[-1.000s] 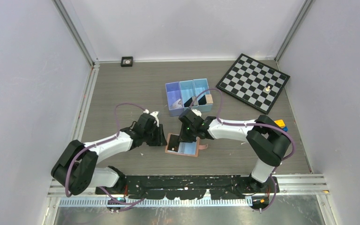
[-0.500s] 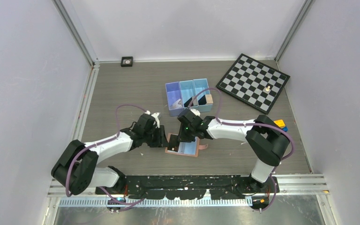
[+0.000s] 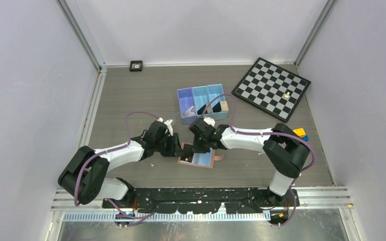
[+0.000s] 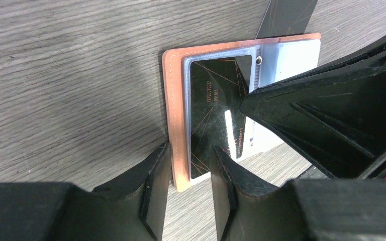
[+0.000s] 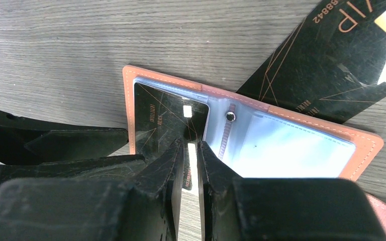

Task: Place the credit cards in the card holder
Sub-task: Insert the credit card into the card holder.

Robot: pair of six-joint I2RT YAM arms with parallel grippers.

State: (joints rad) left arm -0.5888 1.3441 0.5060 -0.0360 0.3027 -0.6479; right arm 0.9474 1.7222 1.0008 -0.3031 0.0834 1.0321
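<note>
You are partway through. One credit card (image 4: 212, 100) is sitting in the clear sleeve (image 4: 187, 70) on the left half of the card holder (image 4: 173, 115), which is lying open on the desk (image 4: 70, 75) at the centre of the overhead frame.

Your left hand (image 4: 191, 150) is standing spread at the holder's near-left corner, with one finger just outside the leather edge and the other over the card. It is holding nothing.

Your right hand (image 5: 190, 145) is resting on that same card with its fingers nearly together. You cannot tell whether they are pinching anything.

A second card (image 5: 331, 65) is lying on the desk at the upper right of the right wrist frame, touching the holder's far edge, so it is waiting to go in.

A dark flat shape (image 3: 210, 107) is leaning in the blue bin (image 3: 186, 95), above centre in the overhead frame. It may be another card, but it is showing too small to tell.
</note>
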